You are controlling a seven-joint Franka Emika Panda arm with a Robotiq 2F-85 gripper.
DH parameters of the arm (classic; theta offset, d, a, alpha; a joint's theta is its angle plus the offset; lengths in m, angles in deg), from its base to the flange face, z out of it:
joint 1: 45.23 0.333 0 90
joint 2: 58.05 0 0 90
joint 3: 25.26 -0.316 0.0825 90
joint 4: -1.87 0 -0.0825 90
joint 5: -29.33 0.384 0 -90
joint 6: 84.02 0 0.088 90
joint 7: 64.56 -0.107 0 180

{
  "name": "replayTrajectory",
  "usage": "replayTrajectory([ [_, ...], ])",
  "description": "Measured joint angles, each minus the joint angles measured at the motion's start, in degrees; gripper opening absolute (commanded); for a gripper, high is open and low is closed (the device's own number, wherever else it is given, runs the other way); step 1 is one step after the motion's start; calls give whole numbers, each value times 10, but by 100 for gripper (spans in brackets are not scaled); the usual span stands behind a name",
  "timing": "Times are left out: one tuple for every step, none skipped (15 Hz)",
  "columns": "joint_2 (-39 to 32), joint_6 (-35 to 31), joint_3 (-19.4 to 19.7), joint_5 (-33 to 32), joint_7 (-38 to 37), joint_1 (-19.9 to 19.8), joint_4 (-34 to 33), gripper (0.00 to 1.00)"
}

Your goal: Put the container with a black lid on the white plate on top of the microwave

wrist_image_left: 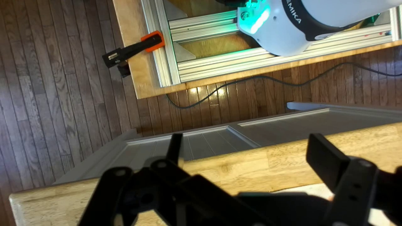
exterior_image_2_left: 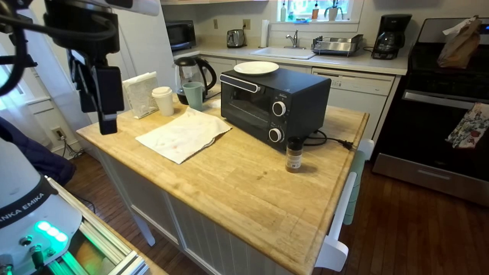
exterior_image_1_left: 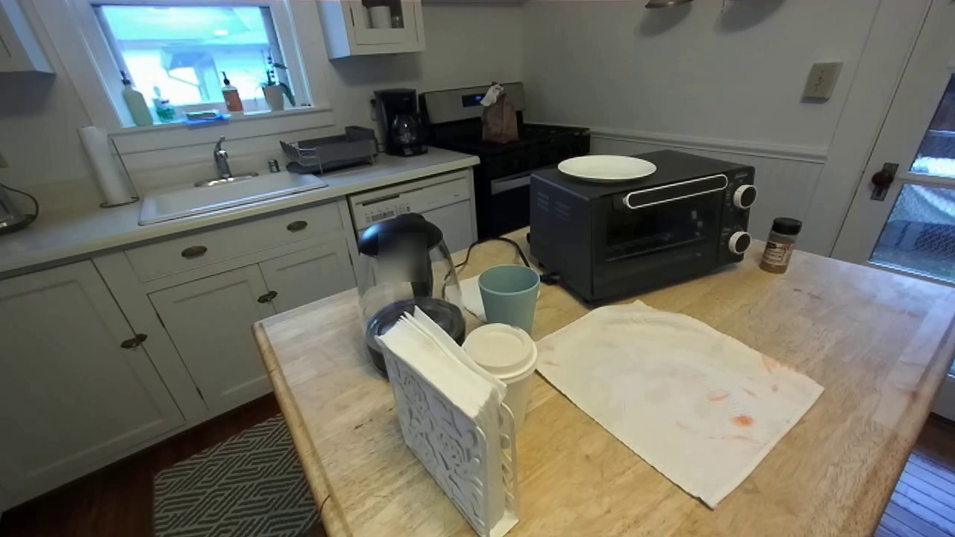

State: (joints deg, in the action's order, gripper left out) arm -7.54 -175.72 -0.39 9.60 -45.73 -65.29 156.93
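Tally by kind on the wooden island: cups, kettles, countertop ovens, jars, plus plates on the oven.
Cups: 2 (teal cup, white-lidded cup)
Kettle: 1
Countertop oven: 1
Plate on the oven: 1
Black-lidded jar: 1
Total: 6

1. In an exterior view my base [exterior_image_2_left: 19,168] is white, ringed by a black band [exterior_image_2_left: 27,196] reading "ANKA EMIKA".
2. Below the band I see green-edged lights [exterior_image_2_left: 52,231] and a dark round fitting [exterior_image_2_left: 26,241].
3. Well above the band, a thick black cable [exterior_image_2_left: 36,26] curves.
4. My black gripper [wrist_image_left: 246,149] has blocky fingers [wrist_image_left: 326,160] and round screw heads [wrist_image_left: 161,164].
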Motion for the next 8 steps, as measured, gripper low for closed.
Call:
replayTrajectory([
  [0,-1,1,1,-1,0,0,100],
  [-2,-10,6,1,-5,0,-3,100],
  [-7,-28,15,2,-9,0,-10,100],
  [-17,-51,30,3,-14,-1,-23,100],
  [-32,-80,48,5,-17,-1,-42,100],
  [-51,-113,66,8,-17,0,-64,100],
  [-73,-148,82,13,-17,3,-86,100],
  [-99,-185,96,21,-16,7,-108,100],
])
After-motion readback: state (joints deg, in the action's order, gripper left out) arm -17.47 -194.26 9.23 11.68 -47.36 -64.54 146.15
